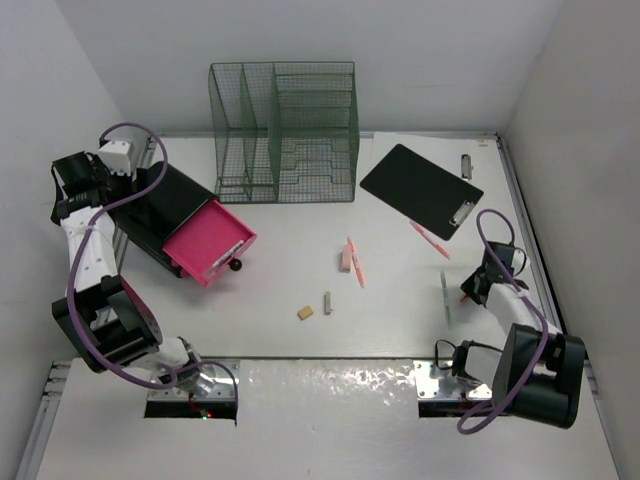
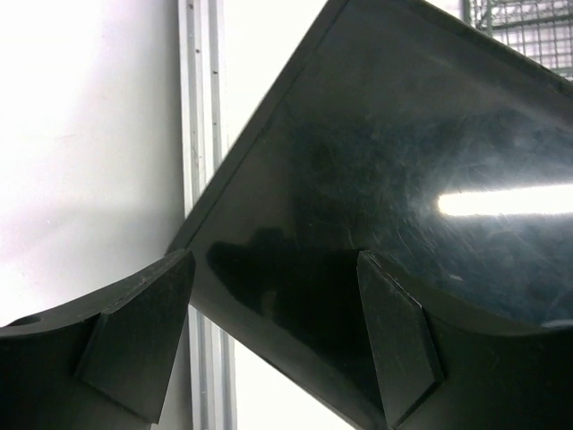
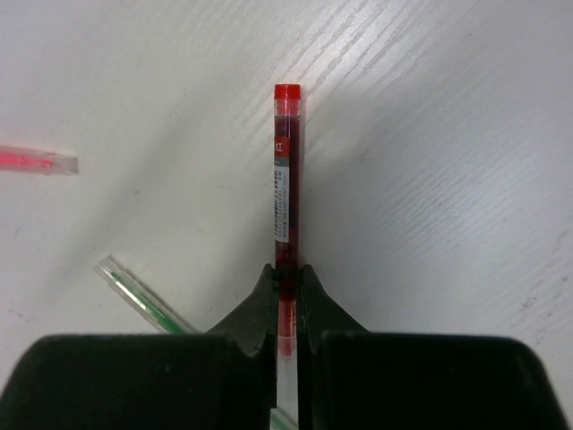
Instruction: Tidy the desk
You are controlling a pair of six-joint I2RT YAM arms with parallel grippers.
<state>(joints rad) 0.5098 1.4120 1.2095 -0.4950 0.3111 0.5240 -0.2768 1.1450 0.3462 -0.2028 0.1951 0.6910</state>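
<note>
The white desk holds scattered stationery. My right gripper is shut on a red pen that points away from it, just above the desk; the top view shows this gripper at the right side. A green pen lies just left of it, also in the top view. My left gripper is open, its jaws straddling the rear corner of a glossy black drawer box. The box sits at the left with its pink drawer pulled out.
A green mesh organizer stands at the back. A black clipboard and a binder clip lie back right. Two pink pens, an eraser and a small grey piece lie mid-desk. A metal rail runs beside the box.
</note>
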